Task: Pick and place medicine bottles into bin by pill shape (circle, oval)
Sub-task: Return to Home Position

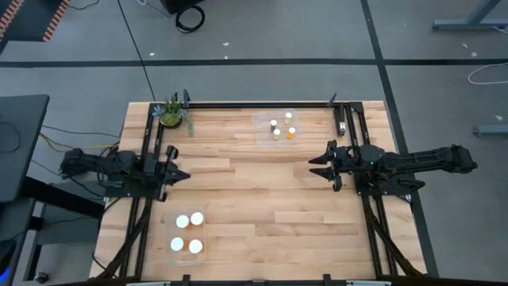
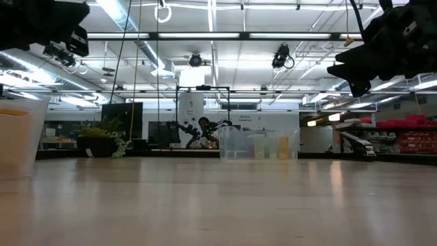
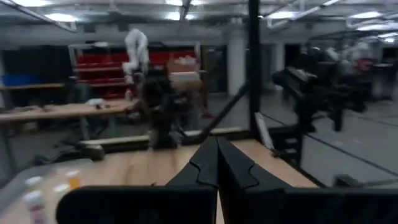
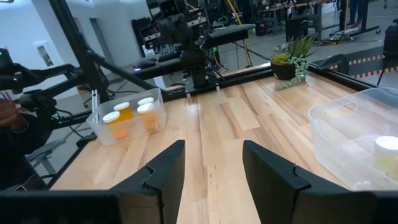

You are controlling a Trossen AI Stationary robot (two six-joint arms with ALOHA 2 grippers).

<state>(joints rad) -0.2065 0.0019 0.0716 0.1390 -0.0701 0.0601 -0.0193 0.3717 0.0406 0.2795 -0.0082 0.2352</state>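
Several narrow white-capped bottles [image 1: 282, 127], one with an orange body, stand in a clear bin [image 1: 262, 121] at the table's far middle. They also show in the low view [image 2: 263, 145]. Several wider white-topped bottles [image 1: 187, 233] stand in a clear bin [image 1: 202, 238] at the near left and show in the right wrist view [image 4: 127, 113]. My left gripper [image 1: 186, 175] [image 3: 217, 152] is shut and empty above the table's left side. My right gripper [image 1: 315, 168] [image 4: 214, 163] is open and empty above the right side, pointing toward the left.
A green potted plant [image 1: 173, 114] stands at the far left corner. Black frame rails [image 1: 262, 104] run along the far edge and both sides. Bare wooden tabletop [image 1: 254, 191] lies between the two grippers.
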